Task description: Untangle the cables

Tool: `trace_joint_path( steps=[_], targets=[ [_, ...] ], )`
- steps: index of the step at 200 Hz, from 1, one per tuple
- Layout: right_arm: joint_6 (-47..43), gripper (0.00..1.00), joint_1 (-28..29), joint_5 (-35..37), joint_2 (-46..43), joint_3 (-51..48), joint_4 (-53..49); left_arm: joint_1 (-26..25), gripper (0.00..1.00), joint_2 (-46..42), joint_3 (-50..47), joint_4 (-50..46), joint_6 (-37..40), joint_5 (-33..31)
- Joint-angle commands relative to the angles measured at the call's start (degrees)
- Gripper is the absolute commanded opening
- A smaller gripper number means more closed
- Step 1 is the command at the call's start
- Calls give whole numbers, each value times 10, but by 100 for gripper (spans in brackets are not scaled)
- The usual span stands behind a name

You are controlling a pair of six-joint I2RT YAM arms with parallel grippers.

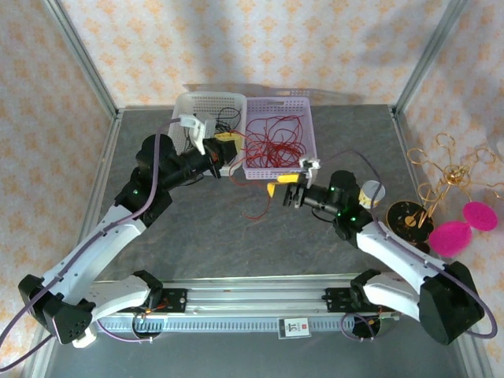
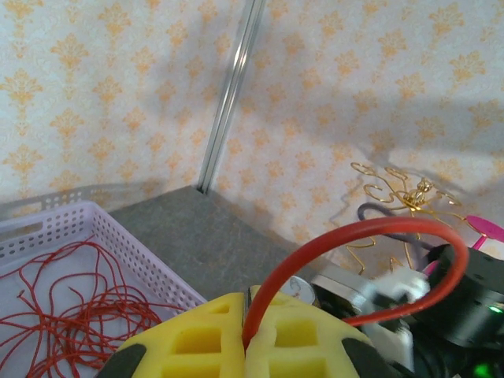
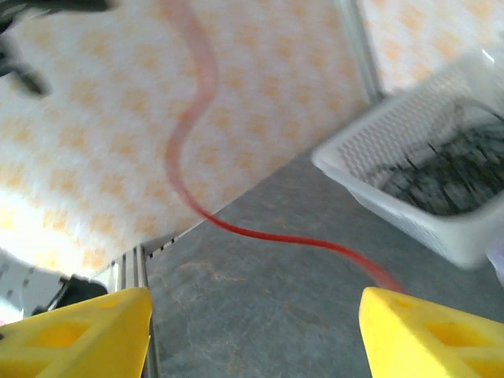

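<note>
Patterned wallpaper backs a grey table (image 1: 236,252), and at its far edge stand two baskets side by side. The white basket (image 1: 189,102) holds black cables (image 3: 441,169), and the lilac basket (image 1: 305,110) holds a loose heap of red cables (image 1: 272,142). A gold ornament (image 1: 445,169) stands well apart at the right.

The left gripper (image 2: 248,339) is pressed together on one red cable (image 2: 354,232) high over the right side of the white basket. Its yellow fingers (image 2: 197,339) meet with the wire pinched in the seam, and the wire arcs up and over toward the other arm. From above, the free length trails down onto the table between the two arms.

The right gripper (image 1: 285,186) hangs just in front of the lilac basket with its jaws wide apart and nothing in them. In its own view the red cable runs blurred across the table ahead of the fingers, between them but not touched.

The step in hand looks like sorting — one red strand pulled free of the tangle, with the lilac basket as its likely home.

The next move calls for the left arm to hold still while the right gripper moves left to the cable and closes on it. The slack could catch on the right gripper or on the basket's front wall, so the right arm may need to take hold lower down and feed the tail in.
</note>
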Motion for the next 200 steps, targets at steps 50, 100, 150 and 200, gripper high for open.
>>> trace_joint_path(
  steps=[50, 100, 150, 200],
  targets=[
    [-295, 71, 28, 23, 79, 77, -9, -4, 0, 10, 52, -52, 3, -2],
    [-399, 70, 32, 6, 162, 123, -28, -4, 0, 11, 76, -84, 12, -7],
    [-385, 32, 44, 75, 227, 146, 7, -4, 0, 16, 100, -104, 19, -17],
    [-275, 2, 43, 226, 169, 51, 21, -5, 0, 24, 163, -170, 97, -191]
  ],
)
